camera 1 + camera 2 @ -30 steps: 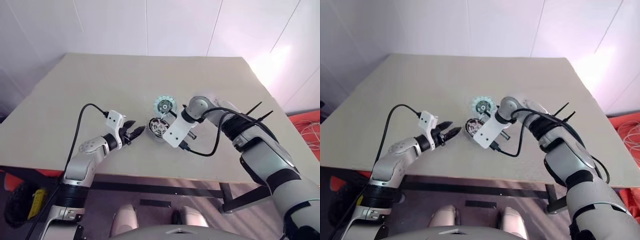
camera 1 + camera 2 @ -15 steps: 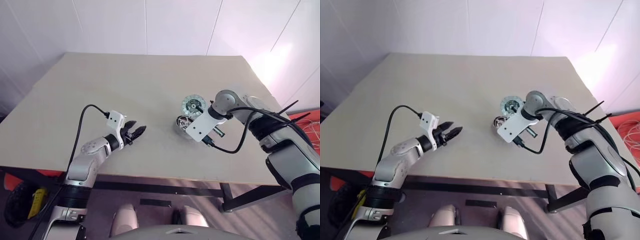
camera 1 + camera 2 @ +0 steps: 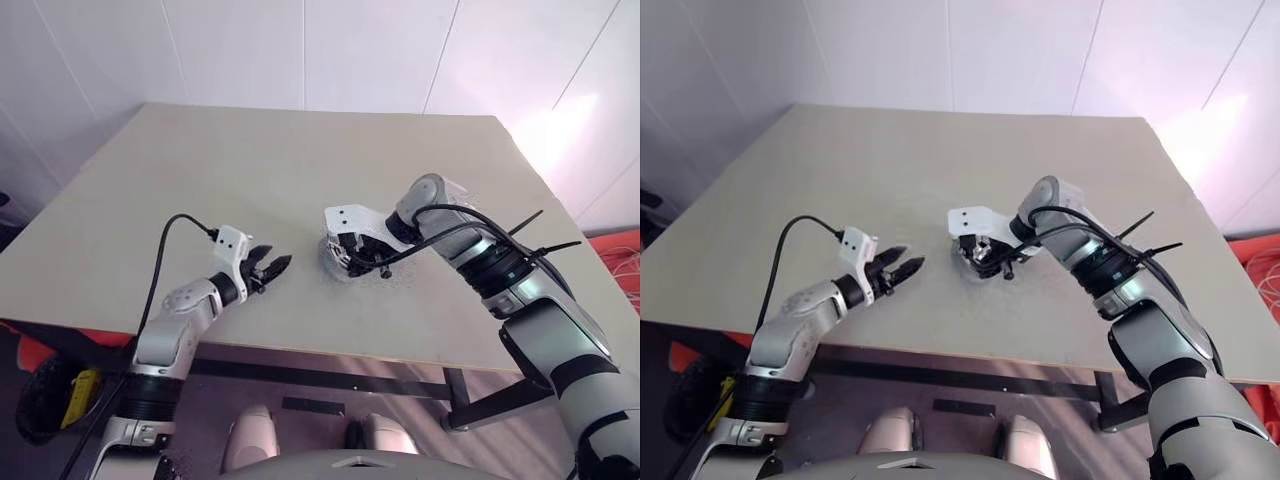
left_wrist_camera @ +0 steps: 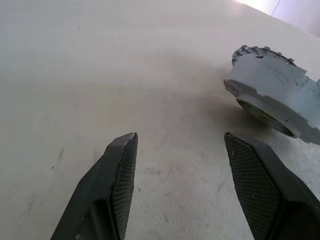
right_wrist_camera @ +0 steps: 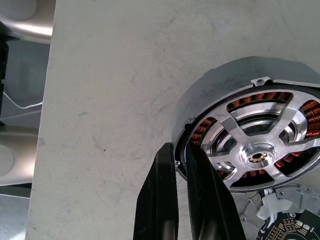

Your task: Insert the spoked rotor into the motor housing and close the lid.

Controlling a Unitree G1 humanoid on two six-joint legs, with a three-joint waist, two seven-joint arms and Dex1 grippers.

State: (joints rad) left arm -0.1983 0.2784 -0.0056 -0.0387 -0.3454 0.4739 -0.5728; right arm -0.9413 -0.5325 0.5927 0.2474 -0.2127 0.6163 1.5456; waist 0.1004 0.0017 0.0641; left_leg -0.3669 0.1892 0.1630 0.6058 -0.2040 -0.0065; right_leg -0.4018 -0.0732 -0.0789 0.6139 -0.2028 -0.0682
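Right fingers (image 5: 200, 200): pressed close together, pinching the rim of the motor housing (image 5: 210, 90) at its edge; seen in the right wrist view rising beside the housing's grey outer wall.
Right gripper (image 3: 345, 255): angled steeply down onto the worktop (image 3: 300, 160), its white wrist block above the housing.
Motor housing, contents: the spoked rotor (image 5: 255, 150) sits inside it, shiny silver spokes radiating from a central hub, reddish copper windings showing through the cut-outs.
Motor housing, attitude: open face turned toward the right wrist camera; in the left wrist view it looks tipped, one side of its base raised off the worktop. Round, so no long axis to give.
Motor housing, place: near the middle of the worktop, towards the front edge, between the two grippers.
Second part: a dark round piece (image 5: 285, 230) with fine radial markings lies just beside the housing; whether it is the lid cannot be told.
Left fingers (image 4: 117, 175): spread apart, grasping nothing, tips low over the bare worktop.
Left gripper (image 3: 268, 268): pointing towards the housing, near it but apart.
Worktop: pale beige, matte, lightly scuffed.
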